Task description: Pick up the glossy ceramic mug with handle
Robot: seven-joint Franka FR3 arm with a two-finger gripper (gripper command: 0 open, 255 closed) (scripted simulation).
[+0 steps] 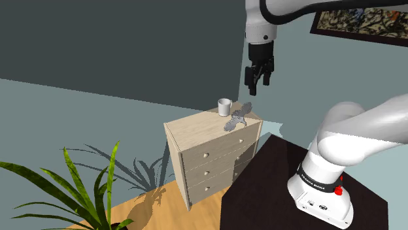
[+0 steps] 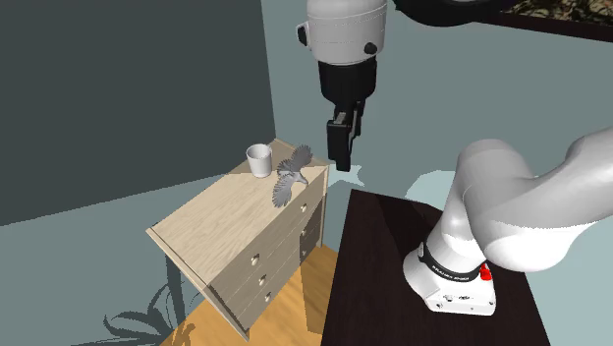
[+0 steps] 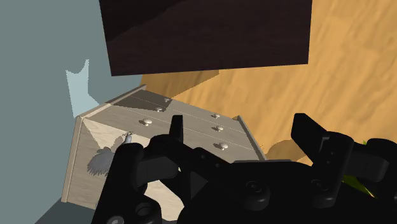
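Observation:
A small white mug (image 1: 224,106) stands upright at the far corner of a light wooden dresser's top (image 1: 196,131); the second exterior view has the mug (image 2: 258,159) at the dresser's back corner too. My black gripper (image 1: 258,86) hangs in the air above and to the shoulder view's right of the mug, well apart from it, pointing down. It is open with nothing between its fingers. In the second exterior view the gripper (image 2: 342,162) hovers past the dresser's edge (image 2: 216,221). In the wrist view the two fingers (image 3: 175,130) stand apart above the dresser's drawer front (image 3: 191,124).
A grey bird figurine (image 1: 237,117) (image 2: 290,177) (image 3: 105,159) lies on the dresser top beside the mug, toward the gripper. The dark stand (image 1: 261,189) stands apart from the dresser. A green plant (image 1: 85,189) grows at the lower left; a framed picture (image 1: 359,19) hangs on the wall.

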